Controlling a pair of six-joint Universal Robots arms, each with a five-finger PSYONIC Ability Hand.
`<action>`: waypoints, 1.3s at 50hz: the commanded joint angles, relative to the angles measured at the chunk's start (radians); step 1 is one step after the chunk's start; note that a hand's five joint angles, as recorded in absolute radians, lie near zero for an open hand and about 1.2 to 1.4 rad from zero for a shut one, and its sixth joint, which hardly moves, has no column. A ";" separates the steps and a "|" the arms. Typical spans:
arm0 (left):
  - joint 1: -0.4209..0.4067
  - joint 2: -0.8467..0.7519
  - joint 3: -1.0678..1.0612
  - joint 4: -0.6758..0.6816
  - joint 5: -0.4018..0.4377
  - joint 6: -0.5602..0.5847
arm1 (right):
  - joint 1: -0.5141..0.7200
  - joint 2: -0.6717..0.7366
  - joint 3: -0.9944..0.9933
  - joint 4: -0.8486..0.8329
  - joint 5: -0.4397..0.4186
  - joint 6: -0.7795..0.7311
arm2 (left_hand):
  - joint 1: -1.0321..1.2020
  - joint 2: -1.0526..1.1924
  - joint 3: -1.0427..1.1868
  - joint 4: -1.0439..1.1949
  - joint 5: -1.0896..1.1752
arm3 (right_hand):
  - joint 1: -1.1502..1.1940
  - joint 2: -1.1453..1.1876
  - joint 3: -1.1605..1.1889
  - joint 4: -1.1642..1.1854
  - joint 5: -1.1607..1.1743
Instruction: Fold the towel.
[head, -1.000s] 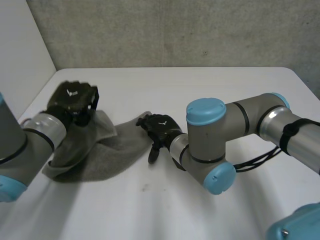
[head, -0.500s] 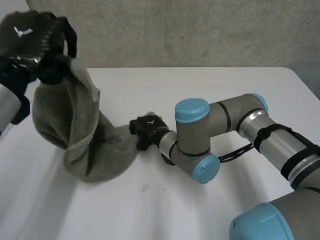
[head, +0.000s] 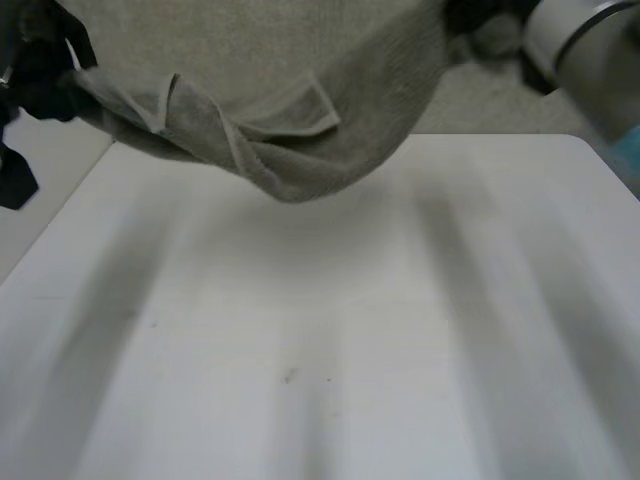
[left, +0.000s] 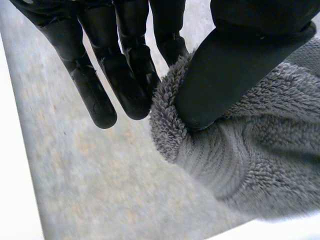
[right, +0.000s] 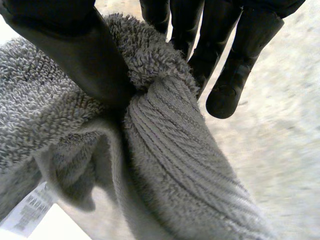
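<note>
The grey towel (head: 300, 90) hangs high above the white table (head: 330, 330), stretched between both hands, its lower part sagging in loose folds. My left hand (head: 35, 75) grips one end at the far left. In the left wrist view the thumb (left: 225, 75) pinches a towel (left: 250, 150) corner against the fingers (left: 125, 75). My right hand (head: 480, 20) holds the other end at the upper right. In the right wrist view its thumb (right: 80, 55) presses the towel's (right: 170, 150) ribbed edge against the fingers (right: 220, 60); a white label (right: 27, 207) hangs from the cloth.
A grey wall (head: 500, 110) stands behind the table's far edge. The right arm (head: 590, 50) reaches in at the upper right. A small dark speck (head: 290, 376) marks the tabletop.
The right hand closed on the towel's end on the table. Both hands then rose, lifting the towel off the table and spreading it between them.
</note>
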 joint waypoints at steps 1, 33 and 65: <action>-0.042 -0.134 -0.024 0.008 0.004 -0.011 | -0.059 -0.175 0.221 0.035 -0.092 -0.190 | 0.217 0.179 0.180 0.178 0.201 | 0.109 0.094 0.076 0.059 0.090; -0.138 -0.343 -0.119 -0.032 -0.085 0.376 | -0.068 -0.216 1.168 -0.003 -0.192 -0.575 | -0.863 -0.901 -0.900 -0.902 -0.879 | -1.088 -1.102 -1.121 -1.138 -1.107; -0.677 -0.620 0.195 -0.080 -0.343 0.363 | -0.286 -0.501 1.290 -0.261 -0.244 -0.314 | -0.792 -0.831 -0.830 -0.832 -0.808 | -1.113 -1.127 -1.146 -1.163 -1.132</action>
